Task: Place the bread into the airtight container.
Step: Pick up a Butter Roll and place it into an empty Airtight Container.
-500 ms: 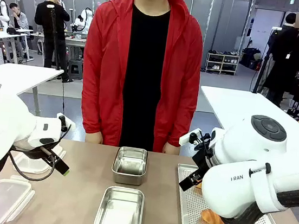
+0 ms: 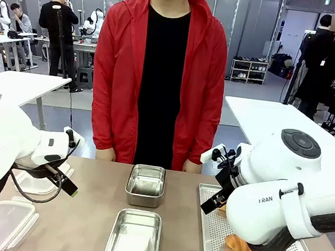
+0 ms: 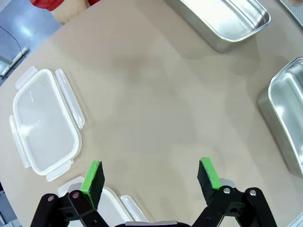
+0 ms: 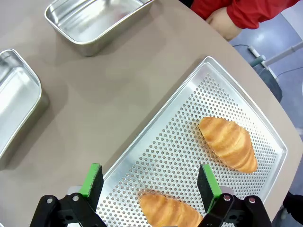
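Tan table (image 2: 85, 225), with a person (image 2: 161, 76) in a red jacket standing at its far edge, both hands down at the table's edge.

Right arm (image 2: 280, 203) came in from the right and hung over the perforated metal tray (image 4: 189, 137) on that side of the table. Left arm (image 2: 3, 142) sat over the left side.

We saw two empty steel pans in the middle: far pan (image 2: 145, 184) in front of the person, near pan (image 2: 134, 239) just on the robot's side of it, a small gap between them.

Clear clip-lock container (image 3: 45, 125) lay flat on the table's left side, well apart from the pans. We couldn't tell whether it was a lid alone or a closed box. A second clear plastic piece (image 3: 111, 208) sat under the left gripper's base, mostly hidden.

Bread was on the tray, not in the container. One croissant (image 4: 228, 143) lay mid-tray. The other croissant (image 4: 168, 210) lay near the tray edge, right between the right gripper's pads from the wrist view, not touched.

Right gripper (image 4: 150, 182): jaws spread wide, nothing held. Left gripper (image 3: 150, 172): also wide apart, holding nothing, above bare tabletop.
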`<state>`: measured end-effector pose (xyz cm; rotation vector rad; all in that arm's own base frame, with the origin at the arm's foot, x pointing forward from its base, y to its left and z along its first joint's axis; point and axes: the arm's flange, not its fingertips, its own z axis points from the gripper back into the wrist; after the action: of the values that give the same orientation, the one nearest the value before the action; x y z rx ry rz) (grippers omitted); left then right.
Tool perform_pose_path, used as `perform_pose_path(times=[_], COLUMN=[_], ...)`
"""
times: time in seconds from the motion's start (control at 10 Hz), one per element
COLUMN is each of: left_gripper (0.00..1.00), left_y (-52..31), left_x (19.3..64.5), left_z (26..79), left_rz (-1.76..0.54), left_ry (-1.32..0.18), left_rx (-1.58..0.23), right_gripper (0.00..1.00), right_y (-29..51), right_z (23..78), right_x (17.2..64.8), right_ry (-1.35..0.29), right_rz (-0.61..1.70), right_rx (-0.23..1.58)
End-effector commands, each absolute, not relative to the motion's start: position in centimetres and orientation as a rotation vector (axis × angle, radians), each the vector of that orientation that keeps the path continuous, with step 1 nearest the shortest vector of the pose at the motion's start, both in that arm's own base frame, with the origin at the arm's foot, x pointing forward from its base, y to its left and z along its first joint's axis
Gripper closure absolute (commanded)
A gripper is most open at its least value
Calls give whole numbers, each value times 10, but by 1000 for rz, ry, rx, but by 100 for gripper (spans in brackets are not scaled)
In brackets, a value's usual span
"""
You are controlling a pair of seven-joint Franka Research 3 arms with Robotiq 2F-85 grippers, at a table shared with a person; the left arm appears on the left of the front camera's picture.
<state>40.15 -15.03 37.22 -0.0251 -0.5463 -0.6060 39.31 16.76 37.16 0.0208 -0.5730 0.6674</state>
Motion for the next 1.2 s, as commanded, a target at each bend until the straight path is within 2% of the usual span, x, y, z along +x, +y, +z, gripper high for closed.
perform_pose_path(times=[0.0,0.6,0.8,1.1], left_gripper=[0,0,0,0], left_y=[-150,-150,-141,-102], left_x=[402,401,404,387], left_z=[372,372,422,538], left_rz=[-606,-606,-598,-605], left_ry=[-546,-546,-511,-481], left_rx=[-25,-25,-82,-216], right_gripper=[0,0,0,0], right_y=[167,168,150,89], right_z=[372,372,416,510], right_x=[393,393,404,402], right_ry=[-573,-573,-588,-622], right_rz=[664,668,641,650], right_rx=[23,21,23,54])
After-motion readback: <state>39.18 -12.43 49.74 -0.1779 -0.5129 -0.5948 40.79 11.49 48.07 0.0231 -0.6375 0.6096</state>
